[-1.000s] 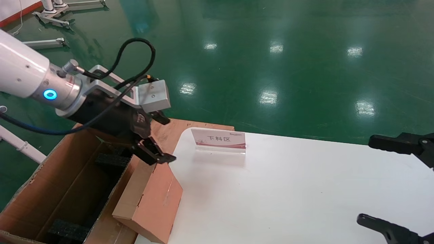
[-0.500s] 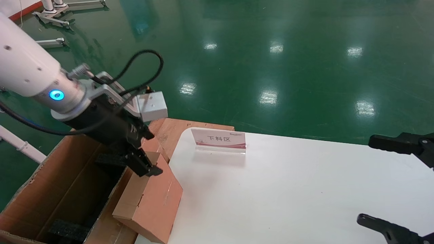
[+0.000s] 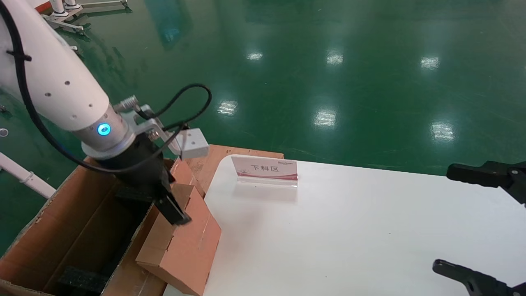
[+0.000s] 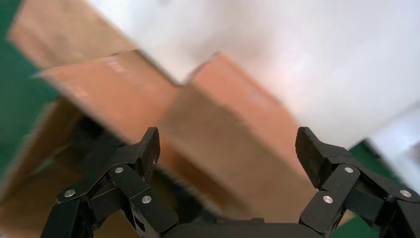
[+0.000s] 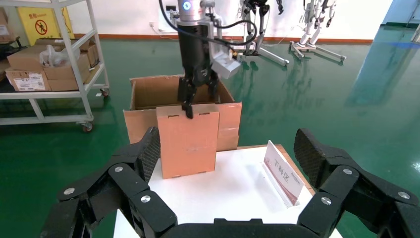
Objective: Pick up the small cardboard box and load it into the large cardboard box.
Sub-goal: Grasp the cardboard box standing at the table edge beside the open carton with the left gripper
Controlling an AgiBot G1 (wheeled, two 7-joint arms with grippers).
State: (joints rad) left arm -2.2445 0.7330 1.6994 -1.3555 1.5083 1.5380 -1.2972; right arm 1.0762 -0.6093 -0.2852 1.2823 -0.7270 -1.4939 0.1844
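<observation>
The small cardboard box (image 3: 185, 242) stands on end at the white table's left edge, against the near flap of the large cardboard box (image 3: 61, 222). My left gripper (image 3: 174, 210) points down at the small box's upper end and is open. In the left wrist view its jaws (image 4: 228, 144) stand wide apart with the small box (image 4: 233, 148) between them, neither pad touching it. The right wrist view shows the left gripper (image 5: 195, 99) straddling the top edge of the small box (image 5: 188, 141). Black foam (image 3: 82, 279) lies inside the large box. My right gripper (image 3: 444, 218) is parked open at the table's right side.
A clear sign stand with a red-striped card (image 3: 265, 169) sits at the back of the table (image 3: 349, 230). A wooden board (image 3: 230, 153) shows behind the table's corner. A shelf with cartons (image 5: 44, 64) stands beyond the large box. Green floor surrounds everything.
My left gripper has swung down and toward the large box, turning from a slant to pointing down over the small box's top edge. The small box and right arm have not moved.
</observation>
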